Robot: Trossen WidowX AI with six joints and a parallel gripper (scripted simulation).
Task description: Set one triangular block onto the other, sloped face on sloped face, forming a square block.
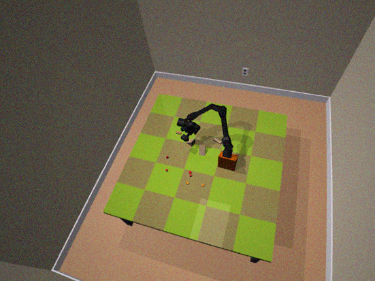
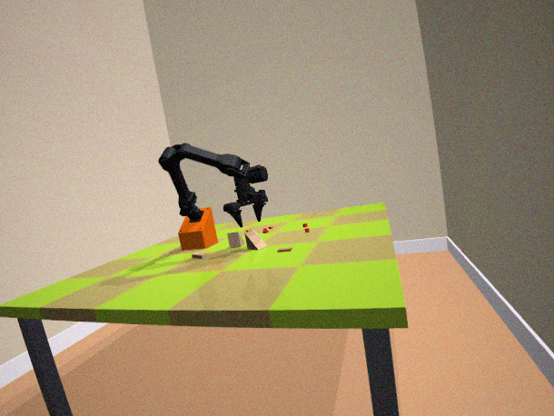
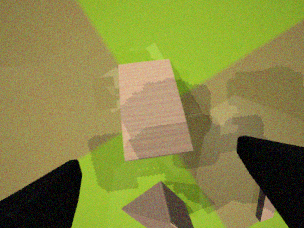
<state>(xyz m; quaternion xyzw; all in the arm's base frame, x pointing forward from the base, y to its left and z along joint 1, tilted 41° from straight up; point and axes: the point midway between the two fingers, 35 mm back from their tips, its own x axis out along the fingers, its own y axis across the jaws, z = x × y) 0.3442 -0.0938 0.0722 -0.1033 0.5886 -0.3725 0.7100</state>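
One triangular block [image 1: 191,142] [image 2: 257,240] [image 3: 152,110] stands on the table [image 1: 147,148] [image 2: 345,286], its broad pinkish sloped face lit and its end dark in the exterior view. The other triangular block [image 1: 202,150] [image 2: 235,240] [image 3: 152,204] stands apart from it, nearer the robot base; it is cut off at the bottom of the wrist view. My gripper [image 2: 250,223] [image 3: 162,157] is open and empty, pointing down above the first block without touching it. In the top view its fingertips are partly hidden.
A flat plank [image 1: 217,141] [image 2: 198,256] lies beside the arm. A smaller flat piece [image 1: 179,132] [image 2: 284,250] lies beyond the first block. Several small red cubes [image 1: 167,156] [image 2: 305,225] and orange pieces [image 1: 203,186] lie farther off. The orange base [image 1: 227,162] [image 2: 198,235] carries the arm.
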